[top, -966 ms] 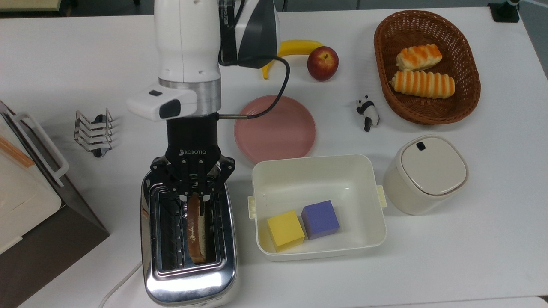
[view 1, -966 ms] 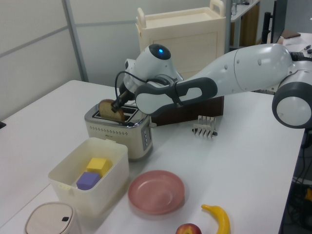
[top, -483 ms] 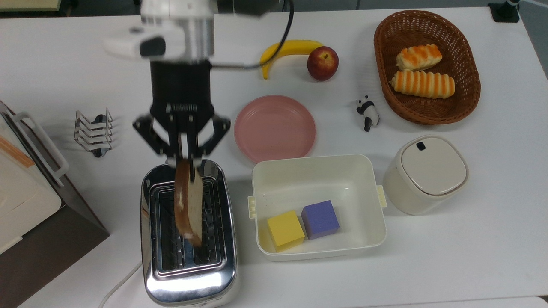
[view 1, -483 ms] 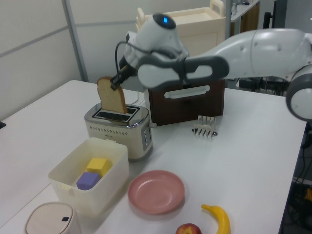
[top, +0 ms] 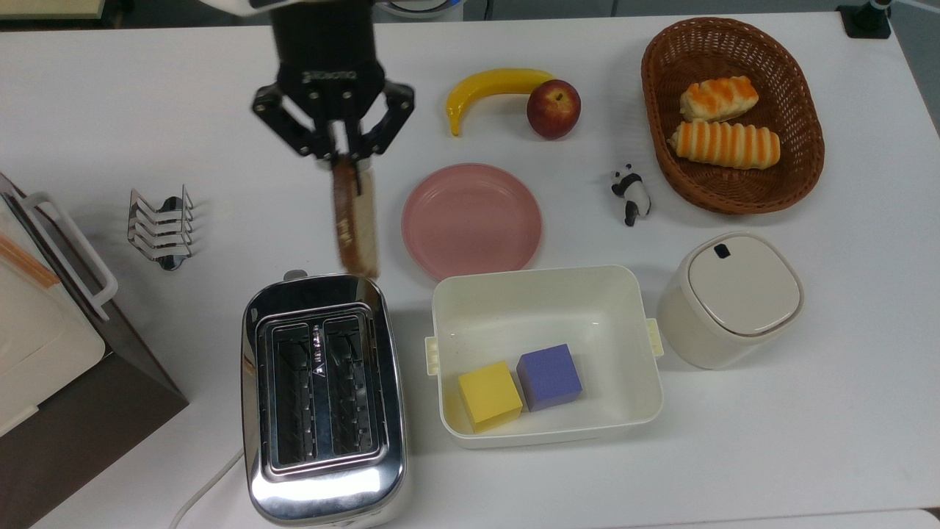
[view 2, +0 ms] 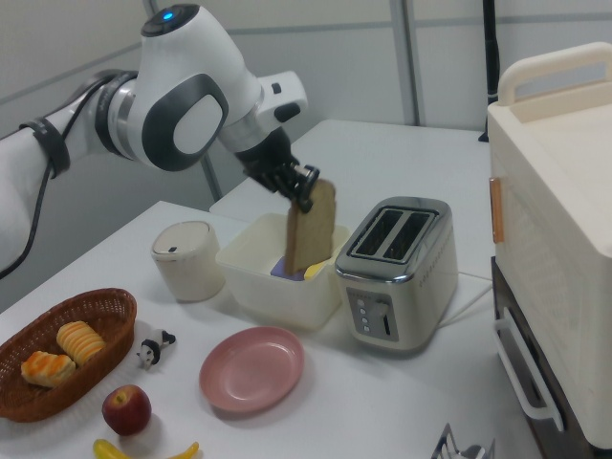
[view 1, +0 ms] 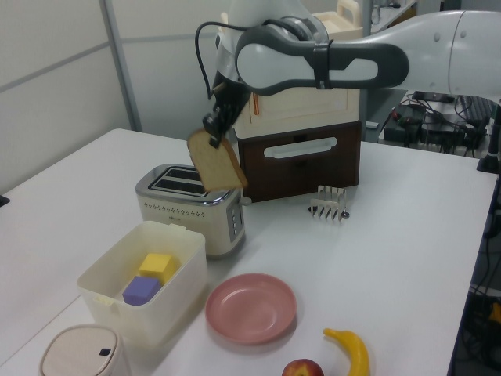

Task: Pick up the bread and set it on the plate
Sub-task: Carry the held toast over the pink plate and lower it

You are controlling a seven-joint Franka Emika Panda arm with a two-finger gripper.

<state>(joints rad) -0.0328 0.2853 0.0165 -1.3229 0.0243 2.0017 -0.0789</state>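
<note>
The hand (top: 345, 156) grips the bread (top: 354, 220) in the air; next it must swing over the plate (top: 514, 250) and lower.

Tan-brown bread (top: 355, 220), pink plate (top: 471, 220), chrome toaster (top: 323, 400), yellow cube (top: 489, 395), purple cube (top: 549, 376), orange-striped rolls (top: 723, 143), brown wicker basket (top: 800, 110).

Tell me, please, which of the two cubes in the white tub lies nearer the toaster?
The yellow cube: in the top view it sits on the toaster's side of the white tub, with the purple cube beyond it.
</note>
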